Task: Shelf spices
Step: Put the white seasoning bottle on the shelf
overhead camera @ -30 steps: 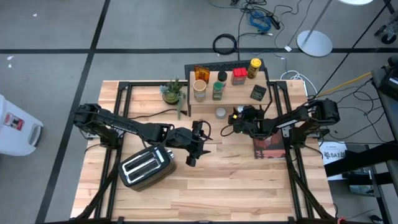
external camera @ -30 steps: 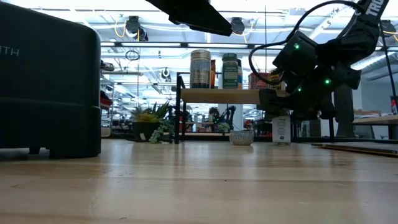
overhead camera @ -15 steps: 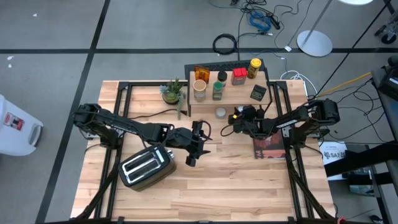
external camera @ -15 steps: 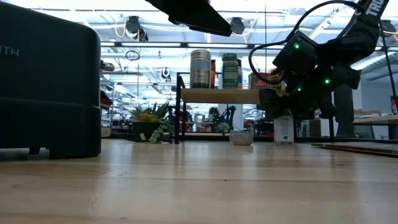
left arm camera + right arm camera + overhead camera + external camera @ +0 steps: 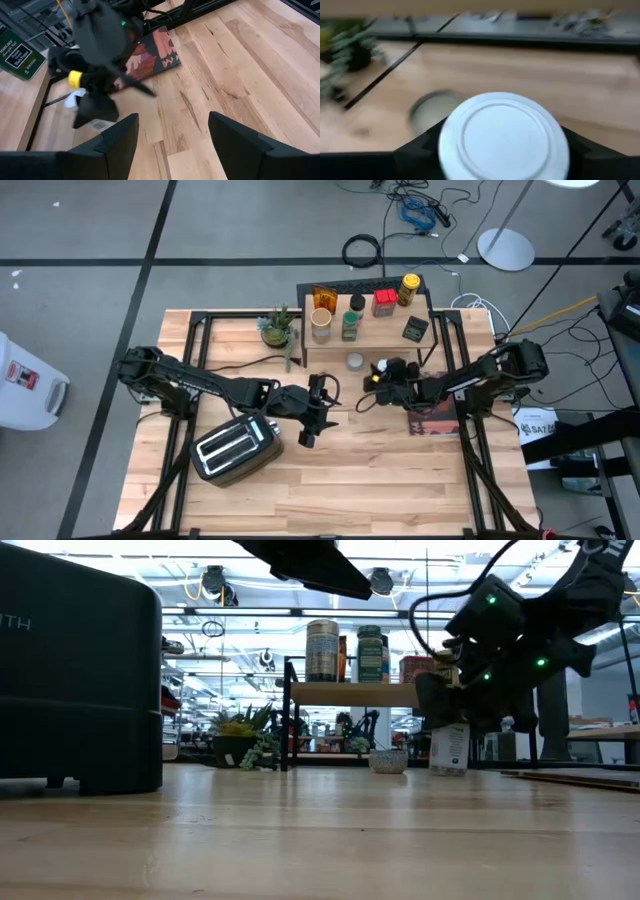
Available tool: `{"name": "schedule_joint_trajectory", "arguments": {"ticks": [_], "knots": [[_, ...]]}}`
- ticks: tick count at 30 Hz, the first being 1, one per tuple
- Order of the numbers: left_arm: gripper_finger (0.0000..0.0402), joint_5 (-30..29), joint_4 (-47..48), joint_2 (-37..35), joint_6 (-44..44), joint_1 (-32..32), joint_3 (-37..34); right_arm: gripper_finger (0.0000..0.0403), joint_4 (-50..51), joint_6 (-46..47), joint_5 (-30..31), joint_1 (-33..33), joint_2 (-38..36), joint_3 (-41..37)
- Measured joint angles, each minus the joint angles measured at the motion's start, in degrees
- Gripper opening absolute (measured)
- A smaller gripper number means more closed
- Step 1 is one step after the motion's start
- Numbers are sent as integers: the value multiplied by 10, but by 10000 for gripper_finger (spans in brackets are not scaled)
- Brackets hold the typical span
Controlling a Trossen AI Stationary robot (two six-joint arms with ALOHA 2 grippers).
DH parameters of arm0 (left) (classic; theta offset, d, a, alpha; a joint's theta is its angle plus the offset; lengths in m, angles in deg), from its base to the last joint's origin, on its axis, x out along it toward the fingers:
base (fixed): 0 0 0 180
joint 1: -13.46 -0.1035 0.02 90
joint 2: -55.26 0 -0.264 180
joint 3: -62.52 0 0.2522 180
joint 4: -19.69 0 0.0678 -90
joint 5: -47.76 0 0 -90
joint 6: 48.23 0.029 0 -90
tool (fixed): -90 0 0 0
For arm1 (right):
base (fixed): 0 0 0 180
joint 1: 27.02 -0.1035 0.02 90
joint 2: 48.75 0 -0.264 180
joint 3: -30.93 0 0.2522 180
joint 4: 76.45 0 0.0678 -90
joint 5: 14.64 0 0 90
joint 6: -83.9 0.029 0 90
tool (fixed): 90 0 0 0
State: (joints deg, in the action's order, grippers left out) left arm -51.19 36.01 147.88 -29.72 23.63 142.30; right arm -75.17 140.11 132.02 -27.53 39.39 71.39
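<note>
My right gripper (image 5: 383, 374) clamped on white jar (image 5: 503, 138), just clear of table in front of shelf (image 5: 390, 330). Step: carry jar low across table. Next: raise above shelf top, find gap among spices there. Left gripper (image 5: 320, 405) idle mid-table, fingers spread.

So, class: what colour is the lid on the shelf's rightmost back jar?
Yellow lid; high view shows it best.

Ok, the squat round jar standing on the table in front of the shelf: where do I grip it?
Take the squat jar across its round sides, from straight above. It stands upright and low, and the shelf is close behind it. The left tool is free; the right tool holds a white jar.
</note>
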Motion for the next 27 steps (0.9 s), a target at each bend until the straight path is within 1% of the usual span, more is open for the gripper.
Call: {"name": "schedule_joint_trajectory", "arguments": {"ticks": [3,8,12,17,21,25,27], "knots": [[249,0,1,0,0,0,0,206,5,10,-44,-24,2,-1],[249,0,1,0,-2,0,0,183,1,5,-57,-70,1,-1],[249,0,1,0,-2,0,0,183,-10,-15,-75,-108,0,-1],[249,0,1,0,-13,0,0,198,-33,-62,-110,-158,0,0],[249,0,4,0,-17,0,0,194,-40,-91,-137,-189,0,0],[249,0,4,0,-17,0,0,193,-48,-122,-176,-218,0,1],[249,0,5,0,-17,0,0,197,-60,-153,-205,-232,0,0]]}}
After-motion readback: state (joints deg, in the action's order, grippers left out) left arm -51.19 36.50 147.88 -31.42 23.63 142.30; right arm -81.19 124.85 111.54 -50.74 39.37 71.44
